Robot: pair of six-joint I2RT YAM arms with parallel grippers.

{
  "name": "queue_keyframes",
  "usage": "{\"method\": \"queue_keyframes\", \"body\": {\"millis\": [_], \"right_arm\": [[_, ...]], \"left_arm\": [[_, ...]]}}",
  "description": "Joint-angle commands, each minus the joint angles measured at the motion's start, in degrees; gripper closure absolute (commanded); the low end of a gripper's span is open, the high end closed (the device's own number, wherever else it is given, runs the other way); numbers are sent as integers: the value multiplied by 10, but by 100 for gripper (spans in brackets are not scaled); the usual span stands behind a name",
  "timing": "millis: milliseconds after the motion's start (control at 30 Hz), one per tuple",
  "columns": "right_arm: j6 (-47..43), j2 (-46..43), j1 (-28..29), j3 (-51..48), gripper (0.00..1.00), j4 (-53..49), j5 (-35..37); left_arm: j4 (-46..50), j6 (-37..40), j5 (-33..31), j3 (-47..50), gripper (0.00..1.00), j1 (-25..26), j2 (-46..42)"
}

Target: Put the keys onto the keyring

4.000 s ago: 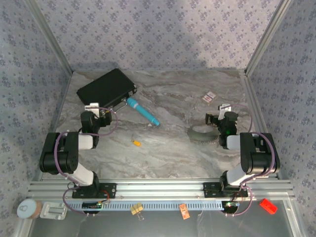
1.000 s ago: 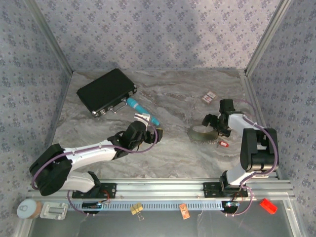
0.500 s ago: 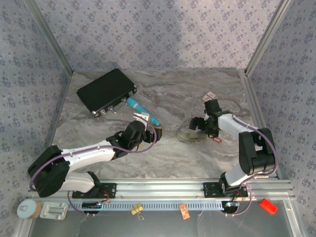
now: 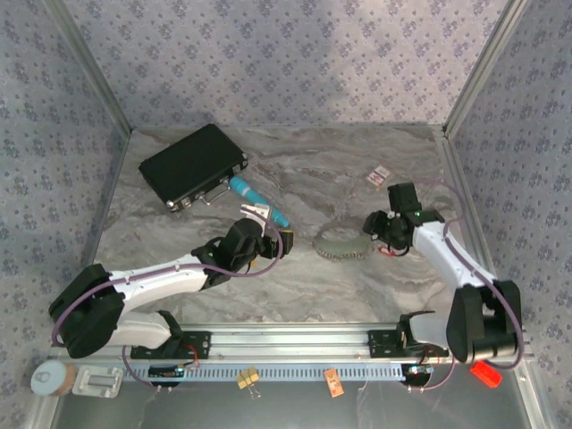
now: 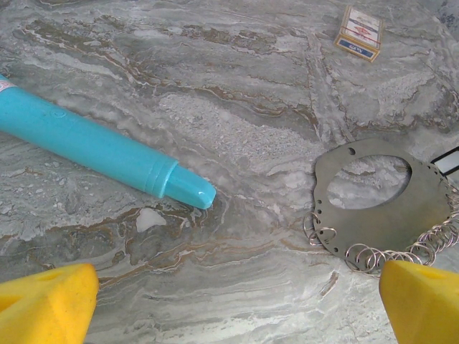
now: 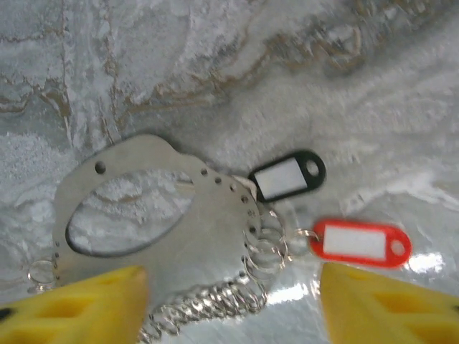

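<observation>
I log a grey marble table (image 4: pixel 304 156) bearing a black case (image 4: pixel 192 164), teal pen-like tool (image 5: pixel 100 147), small box (image 5: pixel 361 32) and the keyring (image 5: pixel 387 222), with a red key tag (image 6: pixel 361 243) and a black tag (image 6: pixel 287 176) just beside it.

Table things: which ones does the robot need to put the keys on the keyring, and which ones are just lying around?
For the job:
keyring
red key
black key

Just lying about:
teal pen
small box
black case
binder clip
</observation>
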State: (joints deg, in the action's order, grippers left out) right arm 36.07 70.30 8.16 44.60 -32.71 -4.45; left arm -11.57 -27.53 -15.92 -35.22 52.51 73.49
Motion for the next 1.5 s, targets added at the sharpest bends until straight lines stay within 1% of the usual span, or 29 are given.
{"method": "queue_keyframes", "body": {"millis": [0,67,133,200,400,600,767,1133,1200,1300,1467], "right_arm": [[139,-49,-16,-52,62,-20,-18],[194,-71,-22,-85,69,14,-39],[227,-79,-23,-104,70,34,-51],[245,-78,-24,-116,69,52,-57],[257,-37,-34,-133,69,107,-89],[262,0,-37,-136,69,151,-98],[264,33,-37,-139,70,172,-105],[266,66,-38,-140,71,187,-98],[264,66,-38,-138,75,189,-95],[256,68,-38,-134,87,191,-90],[220,65,-37,-120,99,189,-81]], "left_arm": [[-5,-4,-3,-4,0,2,-8],[-7,-3,2,-5,0,3,-5],[-6,-2,6,-7,0,2,-2],[-6,-2,8,-9,0,3,0],[-6,-8,9,-9,0,2,1],[-5,-13,8,-7,0,3,0],[-1,-11,8,-9,0,3,-2],[13,5,2,-19,0,3,-6],[12,6,1,-20,0,3,-8],[12,6,-1,-20,0,3,-7],[16,6,-2,-21,0,3,-8]]}}
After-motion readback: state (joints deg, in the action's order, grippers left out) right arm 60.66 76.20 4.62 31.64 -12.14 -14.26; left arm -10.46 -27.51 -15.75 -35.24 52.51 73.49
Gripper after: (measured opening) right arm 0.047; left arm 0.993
